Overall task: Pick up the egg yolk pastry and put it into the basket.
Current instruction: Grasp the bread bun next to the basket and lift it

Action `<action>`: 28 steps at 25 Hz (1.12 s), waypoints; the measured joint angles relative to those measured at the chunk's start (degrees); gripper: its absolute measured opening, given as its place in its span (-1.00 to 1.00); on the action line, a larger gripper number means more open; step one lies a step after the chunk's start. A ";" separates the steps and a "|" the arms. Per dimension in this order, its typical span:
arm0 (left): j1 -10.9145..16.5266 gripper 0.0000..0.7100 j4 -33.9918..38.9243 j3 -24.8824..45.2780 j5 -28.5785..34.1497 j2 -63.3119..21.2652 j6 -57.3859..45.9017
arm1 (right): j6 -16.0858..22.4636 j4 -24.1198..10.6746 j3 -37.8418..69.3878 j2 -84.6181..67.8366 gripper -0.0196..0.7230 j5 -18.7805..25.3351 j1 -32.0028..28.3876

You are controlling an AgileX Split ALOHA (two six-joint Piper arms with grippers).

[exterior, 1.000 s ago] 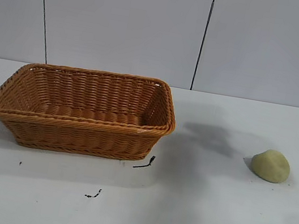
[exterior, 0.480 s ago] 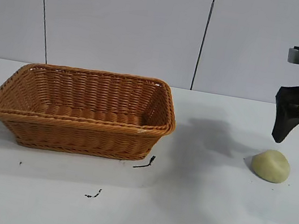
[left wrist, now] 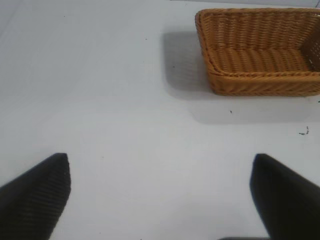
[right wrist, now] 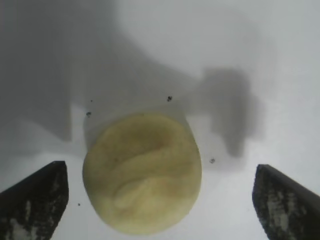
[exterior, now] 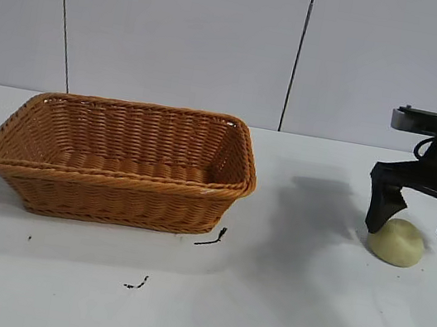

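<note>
The egg yolk pastry [exterior: 396, 241], a pale yellow-green dome, lies on the white table at the right; it also shows in the right wrist view [right wrist: 142, 171]. My right gripper [exterior: 416, 223] hangs just above it, open, with one finger on each side and no contact; in the right wrist view the gripper [right wrist: 160, 197] straddles the pastry. The orange-brown wicker basket [exterior: 3, 146] stands at the left and is empty; it also shows in the left wrist view [left wrist: 205, 35]. My left gripper [left wrist: 160, 192] is open and empty over bare table, out of the exterior view.
Small black scraps lie on the table in front of the basket [exterior: 211, 238] [exterior: 136, 284]. A white panelled wall [exterior: 182, 31] closes the back. The right arm casts a shadow [exterior: 312, 204] between basket and pastry.
My right arm has come in from the right edge and dropped down, so its open fingers now flank the pastry. The pastry and the basket have not moved.
</note>
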 joint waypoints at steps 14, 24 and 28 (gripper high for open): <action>0.00 0.96 0.00 0.00 0.00 0.00 0.00 | -3.25 2.77 0.00 0.99 0.92 0.20 1.22; 0.00 0.96 0.00 0.00 0.00 0.00 0.00 | 0.02 -2.54 0.00 1.25 0.92 -1.33 3.84; 0.00 0.96 0.00 0.00 0.00 0.00 0.00 | 2.35 -4.86 0.00 2.74 0.92 -1.33 3.84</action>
